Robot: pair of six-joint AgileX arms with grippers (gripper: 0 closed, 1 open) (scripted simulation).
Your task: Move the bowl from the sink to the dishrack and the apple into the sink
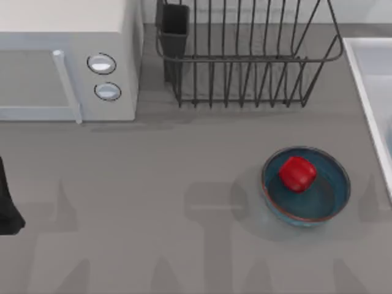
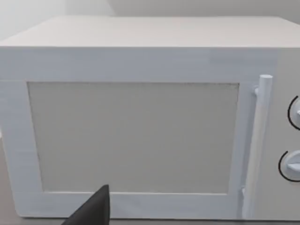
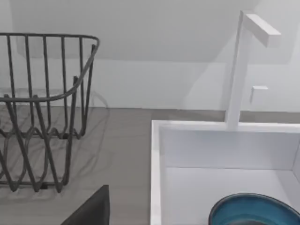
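Two bowls: one [image 1: 306,187] on table [image 1: 153,202] holding one apple [image 1: 297,173], one [image 3: 255,211] in sink [image 3: 197,140] | one dishrack [image 1: 245,55] | one microwave [image 1: 67,55] | left arm [image 1: 7,202] at left edge, fingers unclear.

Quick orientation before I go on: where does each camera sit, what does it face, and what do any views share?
Top view: above the table, looking down on microwave, dishrack, apple in a bowl; left arm at the left edge.
Left wrist view: faces the microwave door; a dark fingertip shows.
Right wrist view: faces sink holding a second bowl, with the faucet; fingertip too.
Shared: dishrack and sink in the top and right wrist views.
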